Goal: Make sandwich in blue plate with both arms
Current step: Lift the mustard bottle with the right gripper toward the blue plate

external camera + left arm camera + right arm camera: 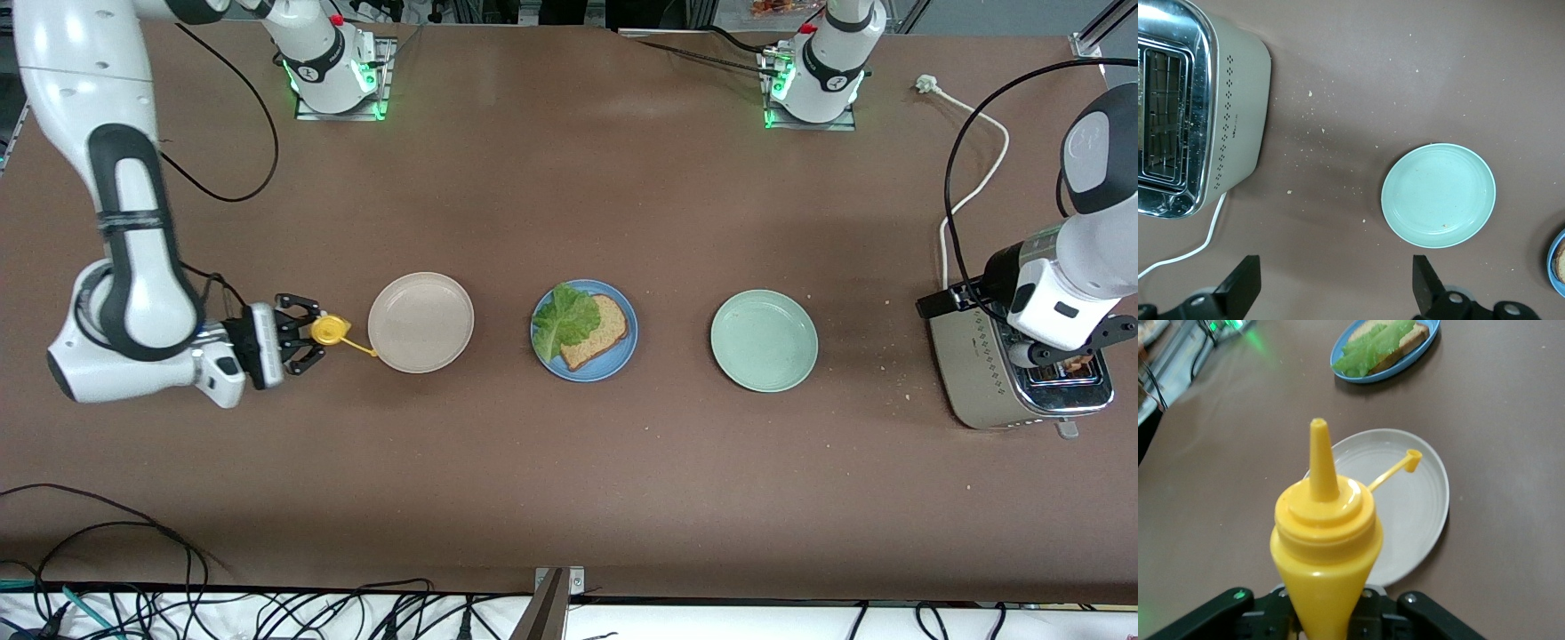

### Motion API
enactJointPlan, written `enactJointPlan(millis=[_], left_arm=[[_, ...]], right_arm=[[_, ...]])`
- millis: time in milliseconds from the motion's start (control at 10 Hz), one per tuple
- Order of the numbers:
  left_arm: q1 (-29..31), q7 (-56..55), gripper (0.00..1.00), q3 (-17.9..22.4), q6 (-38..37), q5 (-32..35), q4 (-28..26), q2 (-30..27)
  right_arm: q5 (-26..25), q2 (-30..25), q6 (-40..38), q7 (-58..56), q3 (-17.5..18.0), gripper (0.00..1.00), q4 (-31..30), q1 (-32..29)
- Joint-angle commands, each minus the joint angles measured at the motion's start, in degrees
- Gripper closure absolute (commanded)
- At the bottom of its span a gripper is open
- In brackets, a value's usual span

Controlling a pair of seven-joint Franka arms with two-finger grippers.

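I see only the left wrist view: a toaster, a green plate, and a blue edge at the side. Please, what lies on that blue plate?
Observer: On the blue plate lies one bread slice with a lettuce leaf over part of it.
Operator: Where is the right gripper?
Observer: The right gripper is beside the beige plate, toward the right arm's end of the table.
Operator: Does it hold something?
Observer: Yes, its fingers are around a yellow squeeze bottle, whose cap hangs open.

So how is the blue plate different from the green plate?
The round matte blue plate holds a brown bread slice and a ruffled green lettuce leaf; the round pale green plate holds no food. The green one sits nearer the left arm's end and looks about as wide. Both are round and shallow.
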Motion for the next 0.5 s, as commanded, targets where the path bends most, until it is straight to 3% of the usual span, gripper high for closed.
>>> enactJointPlan(millis=[0, 398], left_arm=[[0.27, 1.59, 0.00, -0.26, -0.82, 1.67, 1.03, 0.33], [0.62, 1.68, 0.00, -0.35, -0.82, 1.67, 1.03, 0.33]], right_arm=[[-7.23, 0.17, -0.74, 15.67, -0.47, 1.00, 6.42, 9.74], [-23.54, 0.17, -0.39, 34.42, -0.74, 1.00, 13.37, 24.50]])
